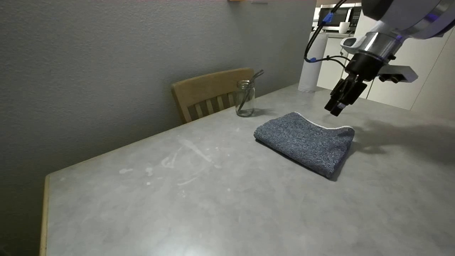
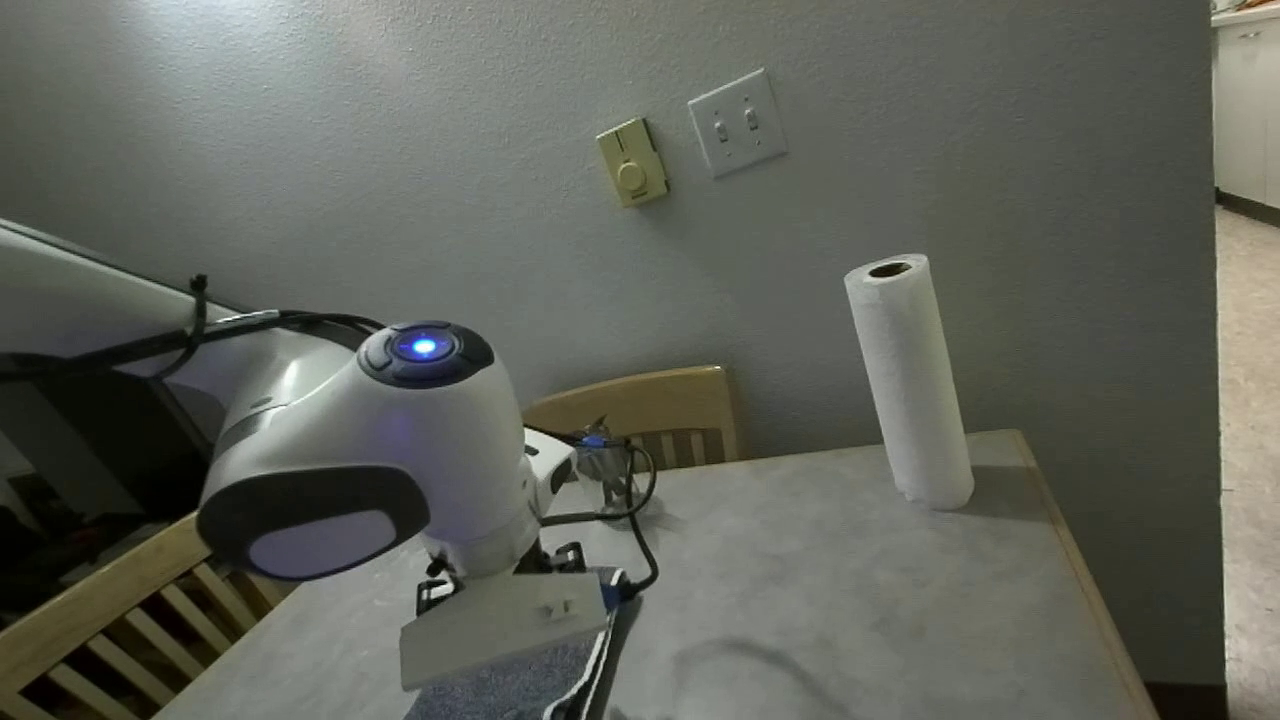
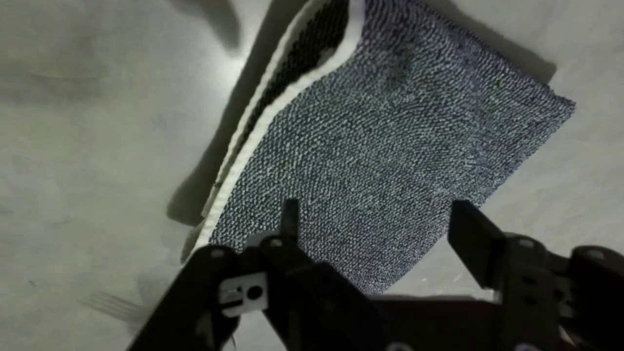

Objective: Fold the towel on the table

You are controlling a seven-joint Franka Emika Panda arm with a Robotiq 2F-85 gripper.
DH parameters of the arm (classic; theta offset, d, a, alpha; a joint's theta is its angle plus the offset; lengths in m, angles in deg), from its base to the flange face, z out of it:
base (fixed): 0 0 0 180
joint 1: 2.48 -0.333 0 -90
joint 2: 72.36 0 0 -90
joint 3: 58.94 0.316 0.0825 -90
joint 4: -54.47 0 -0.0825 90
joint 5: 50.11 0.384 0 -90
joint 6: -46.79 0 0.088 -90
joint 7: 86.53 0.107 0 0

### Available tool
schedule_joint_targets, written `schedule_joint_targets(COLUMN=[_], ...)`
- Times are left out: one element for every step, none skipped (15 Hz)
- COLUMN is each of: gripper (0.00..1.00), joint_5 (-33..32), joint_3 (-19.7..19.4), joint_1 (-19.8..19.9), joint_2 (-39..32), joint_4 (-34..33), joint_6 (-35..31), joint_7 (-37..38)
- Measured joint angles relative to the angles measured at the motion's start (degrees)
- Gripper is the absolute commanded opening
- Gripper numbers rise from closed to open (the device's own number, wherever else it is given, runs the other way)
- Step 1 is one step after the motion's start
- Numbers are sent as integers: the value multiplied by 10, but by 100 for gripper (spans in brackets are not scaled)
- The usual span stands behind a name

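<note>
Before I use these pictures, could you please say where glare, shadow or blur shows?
In an exterior view, bottom glare on the table, soft shadow beside the towel; in an exterior view, a bright patch high on the wall; in the wrist view, a bright spot on the table, crisp towel weave, blurrier gripper.

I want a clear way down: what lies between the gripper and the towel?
No object shows there: in an exterior view the gripper hangs apart from the towel, and in the wrist view only the gripper itself overlaps it.
</note>
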Motion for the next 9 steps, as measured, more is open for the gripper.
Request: schedule_joint_targets(gripper=[100, 100, 100, 100, 100, 100, 100, 100, 100], joint_5=[0, 0, -1, -4, -13, -30, -53, -82, -112], joint_3=[0, 0, 0, -1, -3, -7, -12, -16, -21], joint_1=[-3, -8, -14, -20, -29, -39, -49, -60, -70], joint_2=[6, 15, 29, 47, 68, 91, 116, 140, 162], joint_4=[1, 5, 11, 19, 29, 40, 52, 64, 75], joint_6=[0, 2, 2, 1, -1, -5, -14, -22, -29], joint_7=[15, 33, 56, 82, 111, 148, 193, 242, 294])
